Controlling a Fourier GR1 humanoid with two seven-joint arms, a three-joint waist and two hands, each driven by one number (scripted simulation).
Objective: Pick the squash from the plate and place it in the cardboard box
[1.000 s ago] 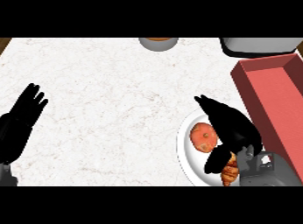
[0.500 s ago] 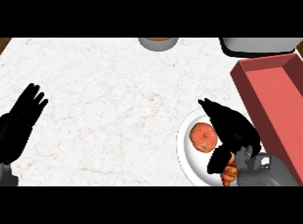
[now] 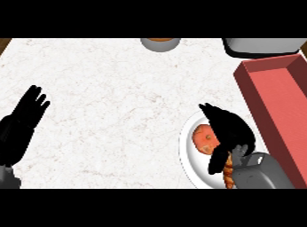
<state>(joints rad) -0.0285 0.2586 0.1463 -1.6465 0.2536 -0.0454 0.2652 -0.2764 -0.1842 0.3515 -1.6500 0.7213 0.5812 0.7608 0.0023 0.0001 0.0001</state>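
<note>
Right hand [image 3: 227, 128] over white plate [image 3: 186, 150], fingers spread, holding nothing. Orange squash [image 3: 204, 138] on plate, beside hand. Red cardboard box [image 3: 284, 111] right. Left hand [image 3: 18, 126] resting open on desk [image 3: 117, 88].

Right hand [image 3: 227, 129] hovering over white plate [image 3: 187, 153], fingers extending, thumb pointing down beside orange squash [image 3: 204, 138]. Braided pastry [image 3: 229, 173] lying at plate's lower part. Red box [image 3: 288, 116] sitting just right of plate. Left hand [image 3: 20, 125] resting open at left edge. Grey bowl [image 3: 160, 43] sitting at counter's far edge.
</note>
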